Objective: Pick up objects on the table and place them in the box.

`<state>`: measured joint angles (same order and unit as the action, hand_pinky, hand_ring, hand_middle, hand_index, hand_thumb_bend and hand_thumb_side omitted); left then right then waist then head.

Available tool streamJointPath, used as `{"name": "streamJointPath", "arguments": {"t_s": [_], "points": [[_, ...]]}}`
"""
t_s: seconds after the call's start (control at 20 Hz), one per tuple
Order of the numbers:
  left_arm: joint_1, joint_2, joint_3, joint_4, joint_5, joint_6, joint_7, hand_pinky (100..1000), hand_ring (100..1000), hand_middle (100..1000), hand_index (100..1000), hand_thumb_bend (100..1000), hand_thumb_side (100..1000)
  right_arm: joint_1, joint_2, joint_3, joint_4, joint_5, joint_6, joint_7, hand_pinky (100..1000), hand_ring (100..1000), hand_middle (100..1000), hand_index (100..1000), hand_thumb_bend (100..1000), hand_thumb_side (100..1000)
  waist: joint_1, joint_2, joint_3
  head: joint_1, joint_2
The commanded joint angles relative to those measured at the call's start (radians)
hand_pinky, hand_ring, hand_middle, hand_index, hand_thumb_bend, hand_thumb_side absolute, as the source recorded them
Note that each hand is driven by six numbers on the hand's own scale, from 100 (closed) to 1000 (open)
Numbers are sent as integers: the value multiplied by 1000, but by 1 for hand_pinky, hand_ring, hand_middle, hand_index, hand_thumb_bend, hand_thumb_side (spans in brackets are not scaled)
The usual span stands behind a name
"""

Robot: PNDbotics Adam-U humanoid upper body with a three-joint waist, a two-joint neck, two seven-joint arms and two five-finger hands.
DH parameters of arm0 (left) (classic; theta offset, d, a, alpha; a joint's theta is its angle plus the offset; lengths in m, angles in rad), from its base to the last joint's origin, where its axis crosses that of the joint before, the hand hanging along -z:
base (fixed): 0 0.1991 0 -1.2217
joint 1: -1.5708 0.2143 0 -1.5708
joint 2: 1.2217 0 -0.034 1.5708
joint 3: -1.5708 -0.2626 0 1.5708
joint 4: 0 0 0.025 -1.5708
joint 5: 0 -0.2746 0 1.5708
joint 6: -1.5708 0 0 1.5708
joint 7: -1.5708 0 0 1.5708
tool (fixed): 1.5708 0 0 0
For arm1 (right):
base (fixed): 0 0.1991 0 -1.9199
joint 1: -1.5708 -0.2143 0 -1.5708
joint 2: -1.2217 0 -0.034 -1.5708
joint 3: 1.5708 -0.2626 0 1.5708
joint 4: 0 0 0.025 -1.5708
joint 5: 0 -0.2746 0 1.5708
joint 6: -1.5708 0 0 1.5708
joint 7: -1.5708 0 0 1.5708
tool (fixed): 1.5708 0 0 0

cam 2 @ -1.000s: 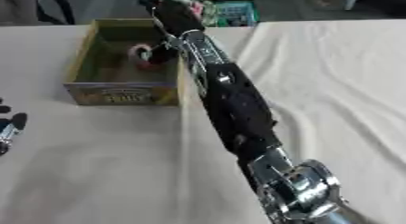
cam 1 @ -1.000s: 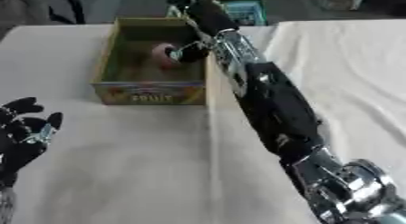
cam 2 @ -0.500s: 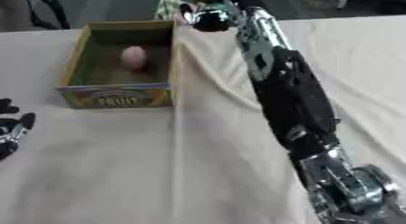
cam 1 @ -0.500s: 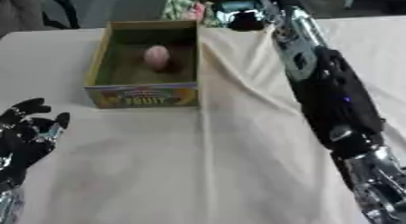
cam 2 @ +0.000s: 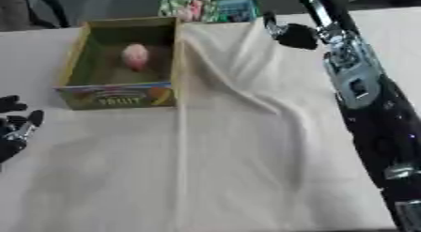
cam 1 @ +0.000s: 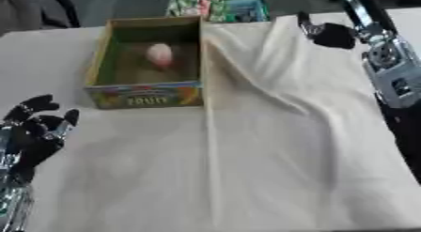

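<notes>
At the table's near left corner the left hand (cam 1: 33,127) rests idle, its black fingers half curled and pointing forward, holding nothing. Further along, toward the far left part of the table (cam 1: 271,179), stands an open cardboard box (cam 1: 146,96) with a colourful printed front panel facing the robot. Inside it, on the greenish floor and toward the far half, lies a small pink rounded object (cam 1: 159,54); it is alone in the box and touches no wall that can be made out. A white cloth (cam 2: 246,132) covers the table, with a long crease running from the box's right wall down toward the near edge and softer folds fanning out to the right of it. Just past the far edge, behind the box, sit some colourful packages (cam 1: 222,6), too blurred to identify. Near the far right corner the right hand (cam 1: 327,33) hangs above the cloth, well apart from the box; its dark fingers appear curled inward with nothing between them. Its silver and black arm (cam 2: 362,95) runs along the table's right edge.
</notes>
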<state>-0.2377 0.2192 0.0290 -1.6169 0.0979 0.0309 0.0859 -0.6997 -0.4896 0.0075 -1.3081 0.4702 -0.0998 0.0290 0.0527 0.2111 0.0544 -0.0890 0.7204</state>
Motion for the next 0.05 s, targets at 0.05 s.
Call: {"name": "streamJointPath", "arguments": {"t_s": [0.05], "points": [[-4,22,12,-24,0,-2,5,573,528,599,738,475,100,18,-55,-23,-29,-66,7,-6,789,878,758,958,244,330,-3,-19,0,6,4]]}}
